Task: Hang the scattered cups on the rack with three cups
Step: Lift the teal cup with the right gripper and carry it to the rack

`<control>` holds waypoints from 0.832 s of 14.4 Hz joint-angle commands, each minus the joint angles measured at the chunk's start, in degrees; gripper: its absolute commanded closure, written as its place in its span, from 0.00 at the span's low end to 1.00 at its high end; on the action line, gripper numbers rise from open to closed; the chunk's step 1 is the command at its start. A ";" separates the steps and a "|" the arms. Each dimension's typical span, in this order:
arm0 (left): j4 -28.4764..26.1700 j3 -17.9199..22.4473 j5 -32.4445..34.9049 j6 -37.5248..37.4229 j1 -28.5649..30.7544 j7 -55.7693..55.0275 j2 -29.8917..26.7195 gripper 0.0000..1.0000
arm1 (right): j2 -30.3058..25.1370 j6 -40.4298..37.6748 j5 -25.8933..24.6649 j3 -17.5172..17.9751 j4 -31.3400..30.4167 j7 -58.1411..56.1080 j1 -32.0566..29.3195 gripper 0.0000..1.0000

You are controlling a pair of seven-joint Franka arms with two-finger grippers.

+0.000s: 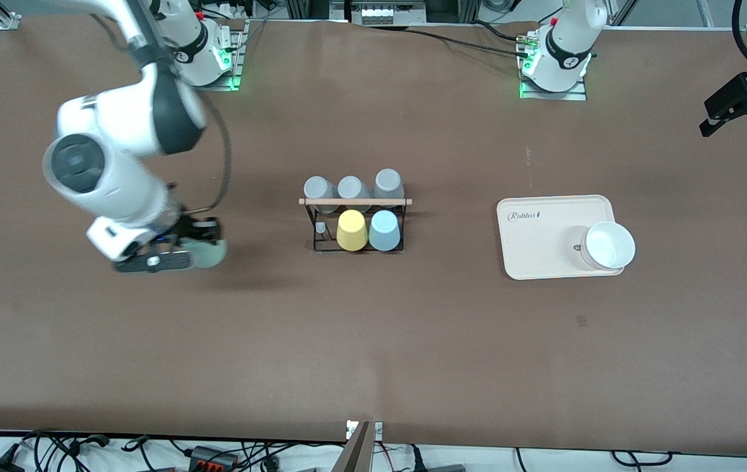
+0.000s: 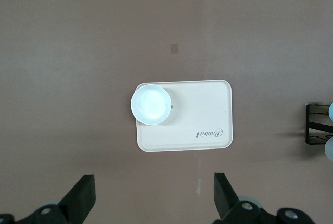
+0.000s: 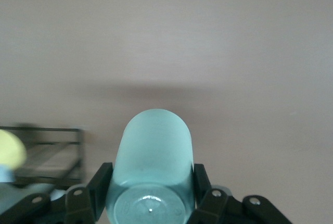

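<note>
My right gripper (image 1: 197, 253) is shut on the pale mint green cup (image 1: 210, 253), held on its side above the table toward the right arm's end, apart from the rack. In the right wrist view the cup (image 3: 153, 146) sits between the fingers (image 3: 101, 185) of the gripper (image 3: 151, 187). The black wire rack (image 1: 355, 219) with a wooden rod stands mid-table. The light blue cup (image 1: 384, 231) hangs on its nearer row beside a yellow cup (image 1: 351, 230). Three grey cups (image 1: 351, 189) fill the farther row. One nearer peg (image 1: 321, 228) is bare. My left gripper (image 1: 744, 105) waits open and empty above the left arm's end of the table.
A cream tray (image 1: 544, 255) with a white bowl (image 1: 609, 246) on its corner lies toward the left arm's end; both show in the left wrist view, the tray (image 2: 203, 114) and the bowl (image 2: 151, 104). The rack's edge (image 3: 47, 151) shows in the right wrist view.
</note>
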 commanded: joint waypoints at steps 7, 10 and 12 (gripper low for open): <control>3.57 -0.64 0.42 -2.80 -0.70 -2.97 2.83 0.00 | 9.19 -1.53 6.48 -0.61 11.07 29.08 11.56 0.72; 3.83 -2.74 0.95 -4.30 -0.79 -5.71 2.66 0.00 | 10.68 -1.53 6.48 -0.61 11.07 31.20 13.32 0.72; 3.83 -3.45 1.13 -4.92 -0.79 -5.63 2.66 0.00 | 11.56 -1.53 7.44 -0.61 10.99 31.21 13.41 0.72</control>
